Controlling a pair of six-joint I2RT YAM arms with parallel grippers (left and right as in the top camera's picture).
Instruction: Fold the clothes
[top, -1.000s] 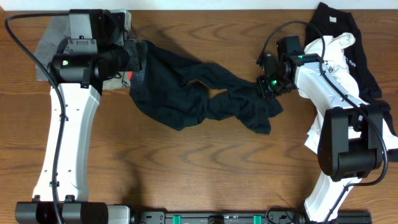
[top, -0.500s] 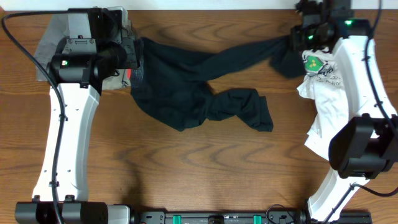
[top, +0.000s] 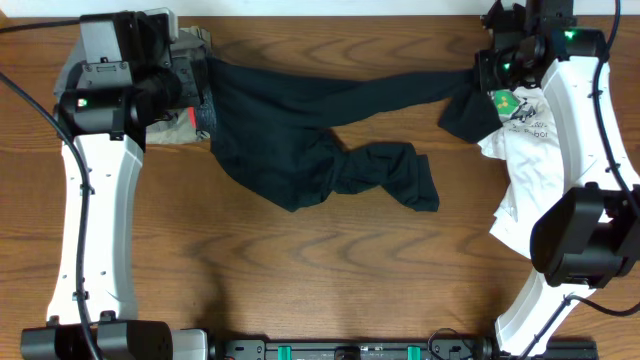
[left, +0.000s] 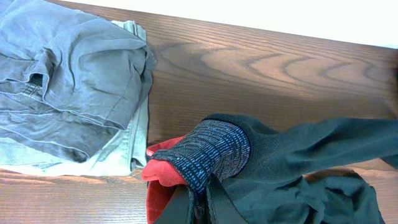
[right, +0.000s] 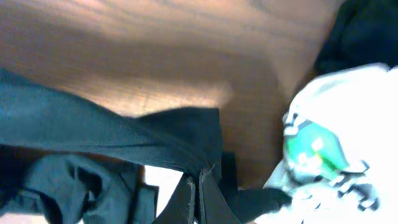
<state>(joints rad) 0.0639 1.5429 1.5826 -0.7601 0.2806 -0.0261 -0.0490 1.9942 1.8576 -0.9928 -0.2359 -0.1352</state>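
The black trousers (top: 300, 120) lie stretched across the back of the table. One leg runs taut to the right; the other lies crumpled at the middle (top: 385, 175). My left gripper (top: 203, 95) is shut on the waistband, whose grey knit and red-orange lining show in the left wrist view (left: 208, 152). My right gripper (top: 482, 72) is shut on the end of the taut leg, seen in the right wrist view (right: 186, 134), and holds it above the table at the far right.
Folded grey garments (left: 68, 74) lie at the back left under my left arm (top: 180, 125). A white shirt with a green print (top: 520, 130) and a dark garment (right: 367, 31) lie at the right, under my right arm.
My right gripper carried one trouser leg from the middle to the far right back, pulling it taut. My left gripper shifted slightly left and back with the waistband.
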